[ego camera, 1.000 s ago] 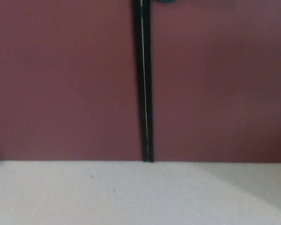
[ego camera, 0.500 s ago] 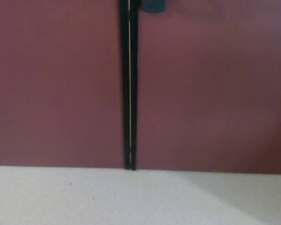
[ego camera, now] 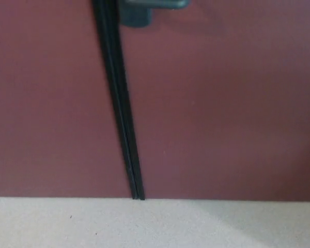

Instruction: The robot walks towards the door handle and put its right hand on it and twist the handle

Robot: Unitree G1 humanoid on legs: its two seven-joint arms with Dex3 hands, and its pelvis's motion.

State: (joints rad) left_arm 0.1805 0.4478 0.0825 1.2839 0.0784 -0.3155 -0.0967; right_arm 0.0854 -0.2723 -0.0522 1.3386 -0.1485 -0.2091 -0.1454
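1. Head view: door handle (ego camera: 154,4) sits at very top edge of pic, a bit left of centre. Dark grey-green lever, cropped by frame; only lower part shows, w/ its mounting plate (ego camera: 136,15) hanging just below lever's left end.
2. Handle is mounted on the right door leaf (ego camera: 227,103), maroon, just beside the seam.
3. Black seam (ego camera: 120,103) btwn the two leaves runs from top edge down to floor line, tilted: top leans toward pic left, bottom ends nearer centre. Thin pale line down its middle.
4. Left door leaf (ego camera: 46,103) same maroon, plain, fills left part of pic.
5. Floor (ego camera: 144,225) pale beige, speckled, across bottom strip; meets both leaves along a near-level line. Right part of floor is slightly darker, shaded.
6. Robot hands: neither left nor right shows anywhere, no arm either, so can't tell finger state for either. Nothing touches handle.
7. Whole pic soft/blurry; fine detail of handle not readable.
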